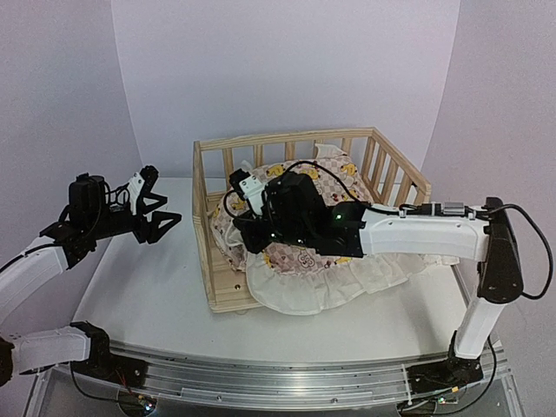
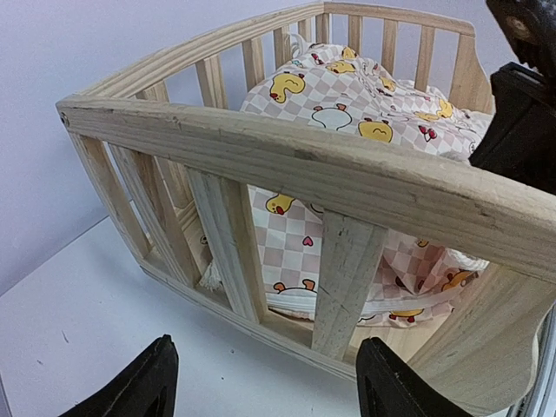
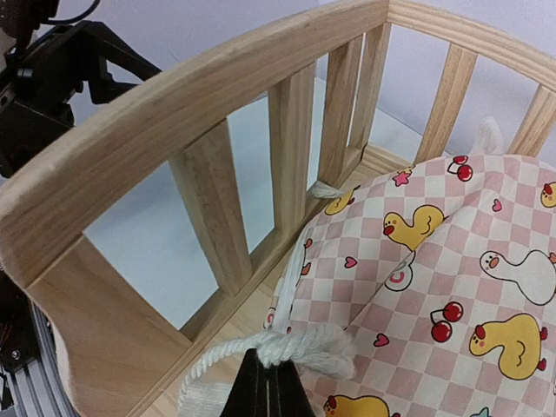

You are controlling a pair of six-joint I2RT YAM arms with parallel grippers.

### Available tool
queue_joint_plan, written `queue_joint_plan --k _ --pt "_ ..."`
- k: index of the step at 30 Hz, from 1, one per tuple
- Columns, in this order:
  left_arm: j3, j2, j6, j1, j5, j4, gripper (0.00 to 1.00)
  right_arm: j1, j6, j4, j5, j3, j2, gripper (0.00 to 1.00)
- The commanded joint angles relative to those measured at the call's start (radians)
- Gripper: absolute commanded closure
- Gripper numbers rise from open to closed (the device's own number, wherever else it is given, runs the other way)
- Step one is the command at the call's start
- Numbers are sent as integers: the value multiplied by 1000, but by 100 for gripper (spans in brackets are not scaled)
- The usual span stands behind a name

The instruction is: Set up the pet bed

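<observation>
pet bed (image 1: 201, 195) rail is standing between left gripper (image 1: 165, 198) and cushion (image 1: 300, 261); right arm (image 1: 417, 234) is crowding the inside; table (image 1: 148, 287) at left is offering room

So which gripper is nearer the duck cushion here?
Right. The right gripper is pinched on the rope trim of the duck cushion inside the pet bed; the left gripper hangs open outside the railing, apart from it.

A pale lilac backdrop (image 1: 287, 61) fills the upper part of the top view. Its middle is bright and curves back, with a darker left panel (image 1: 52, 87) at the upper left and a darker right panel (image 1: 508, 78) at the upper right. A white table (image 1: 148, 287) spans the middle and lower frame, matt, with faint soft shadows. A ribbed metal rail (image 1: 287, 382) runs along the bottom edge. The light is even and diffuse.
</observation>
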Motion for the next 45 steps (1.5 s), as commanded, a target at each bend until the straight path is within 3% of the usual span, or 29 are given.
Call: queue_joint_plan --k 1,5,7,10,16,19,24,31,36,45 --pt "50 10 36 6 23 27 29 -33 101 -65 -92 -49 -35 100" --pt "36 7 44 6 20 28 29 -57 228 -90 12 -272 -183 99" --pt "28 10 42 6 27 35 29 -83 268 -97 53 -338 -236 90" --pt "27 25 42 6 36 51 29 -111 321 -229 195 -326 -264 68" --pt "27 38 52 6 46 67 29 -120 397 -499 392 -237 -312 58" --pt "18 31 54 6 47 75 29 -121 436 -569 386 -191 -330 62" --pt "11 25 35 6 42 88 29 -81 420 -591 219 7 -213 71" --pt "17 10 43 6 31 73 29 100 267 -594 20 267 -14 67" --pt "4 9 35 6 30 89 29 108 339 -646 127 279 51 79" --pt "1 13 22 6 38 88 29 102 599 -885 132 415 220 83"
